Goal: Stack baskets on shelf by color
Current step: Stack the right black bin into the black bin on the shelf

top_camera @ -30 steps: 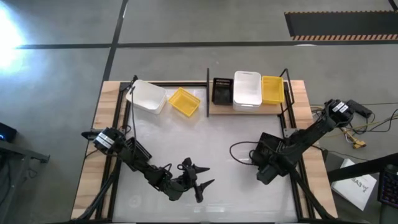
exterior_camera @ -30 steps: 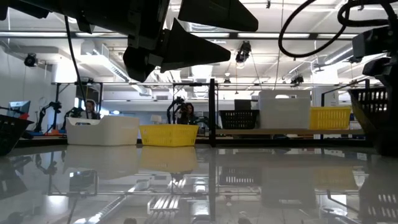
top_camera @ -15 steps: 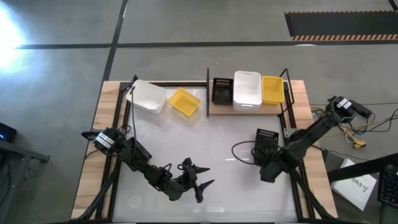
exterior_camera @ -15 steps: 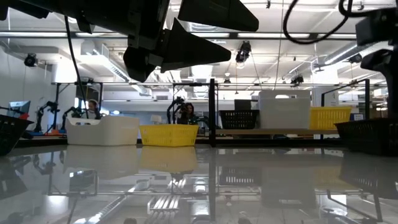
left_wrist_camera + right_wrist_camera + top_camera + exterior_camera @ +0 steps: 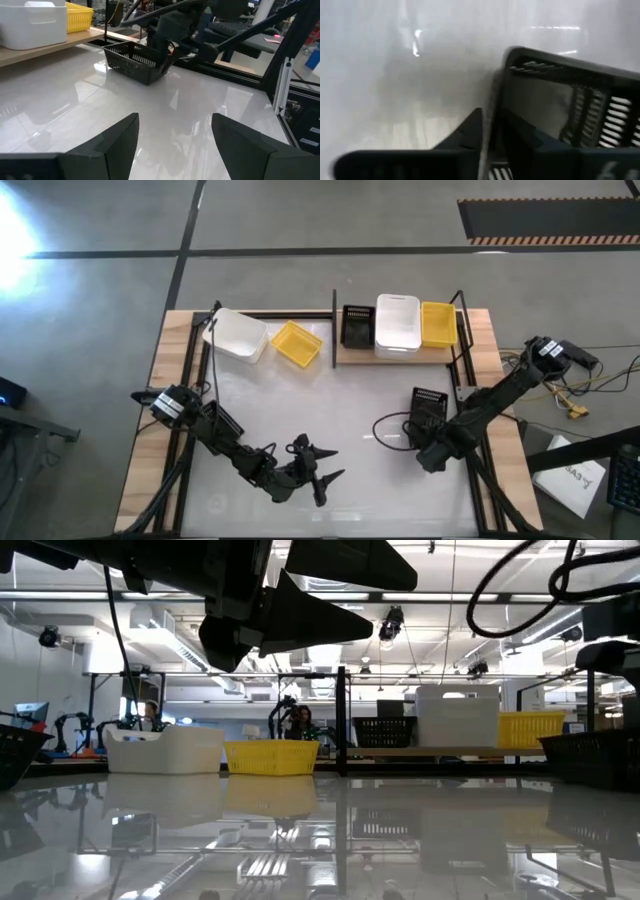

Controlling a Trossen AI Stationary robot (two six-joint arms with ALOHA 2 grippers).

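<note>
**Baskets, Shelf and Arms: Holdings**

Surface [image 5: 340, 450]: black basket [image 5: 428, 406] set near right edge, rim pinched by right end effector [image 5: 428, 448]. Shelf [image 5: 400, 352]: black, white, yellow baskets. Left end effector [image 5: 322, 465]: spread, empty.

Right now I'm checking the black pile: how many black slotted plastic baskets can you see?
3. One black slotted plastic basket sits at the pale wooden shelf's left end; another is on the white tabletop, its rim between the right claw's fingers; the third is on the tabletop beside the left arm. Nested ones could be hidden.
</note>
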